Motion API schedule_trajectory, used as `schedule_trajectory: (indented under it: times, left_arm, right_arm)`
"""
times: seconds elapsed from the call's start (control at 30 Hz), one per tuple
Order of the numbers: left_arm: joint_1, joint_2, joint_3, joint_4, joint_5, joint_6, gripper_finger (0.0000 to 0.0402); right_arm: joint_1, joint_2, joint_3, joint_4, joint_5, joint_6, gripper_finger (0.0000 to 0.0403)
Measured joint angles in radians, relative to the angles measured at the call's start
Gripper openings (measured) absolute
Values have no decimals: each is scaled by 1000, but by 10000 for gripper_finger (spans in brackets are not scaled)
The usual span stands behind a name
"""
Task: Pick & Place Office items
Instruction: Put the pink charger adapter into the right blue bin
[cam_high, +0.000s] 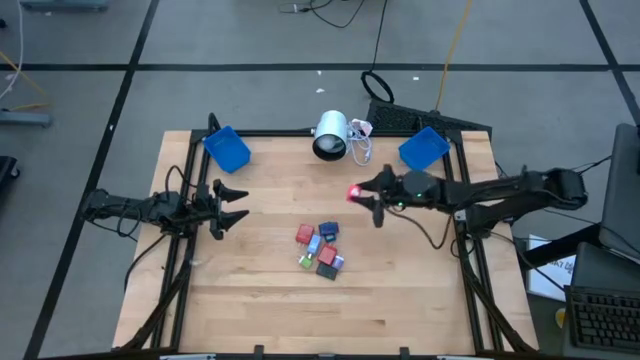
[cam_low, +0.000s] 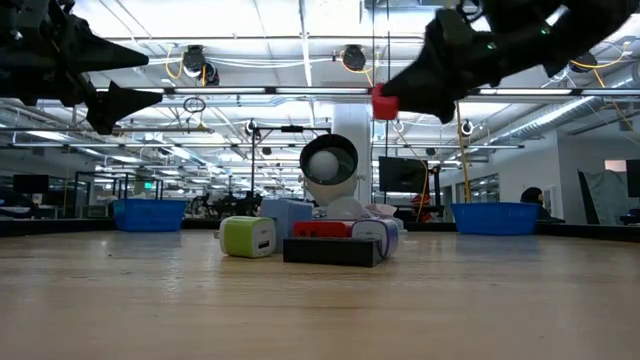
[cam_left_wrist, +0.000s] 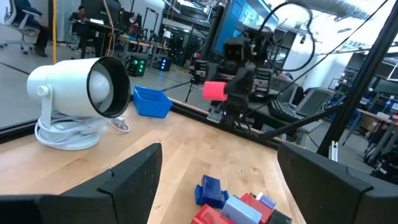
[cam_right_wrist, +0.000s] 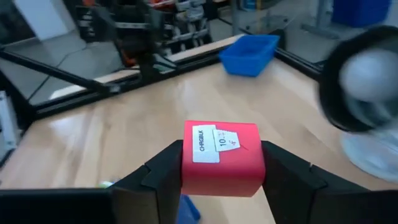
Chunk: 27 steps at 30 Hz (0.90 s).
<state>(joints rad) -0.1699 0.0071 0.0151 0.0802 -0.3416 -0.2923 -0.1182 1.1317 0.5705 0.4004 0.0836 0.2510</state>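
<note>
So far only one piece looks to be on its way: the right gripper pinches a red block with a white label, one finger pressed against each of its side faces, the block filling the gap between the fingertips. It hangs well above the wooden table, as the low view shows the red block high in the air. Both blue bins, the left bin and the right bin, show nothing inside as far as I can tell, so I judge nothing is placed yet. Remaining pieces sit in a cluster on the table, well below and off to the side of the right fingers: red, blue, green and dark ones touching each other. Beyond the fingers stands a white lamp.

Reaching in from the right edge, the right arm stretches high and roughly level. Meanwhile the left gripper waits near the left edge, fingers spread wide and empty, pointing toward the cluster.
</note>
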Motion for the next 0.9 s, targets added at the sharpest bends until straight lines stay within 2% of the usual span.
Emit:
schedule_trajectory:
  times: [0.2,0.4,0.53,0.67,0.9]
  left_arm:
    - [0,0,0,-1,0,0,324]
    - [0,0,0,0,0,0,324]
    - [0,0,0,-1,0,0,324]
    - [0,0,0,-1,0,0,324]
    - [0,0,0,-1,0,0,324]
  right_arm:
    - [-65,-141,-126,9,72,25,181]
    - [-120,-262,-268,70,80,46,175]
    - [-151,-320,-354,97,159,81,174]
    - [-163,-342,-401,92,261,106,182]
    - [-170,-342,-418,93,260,134,172]
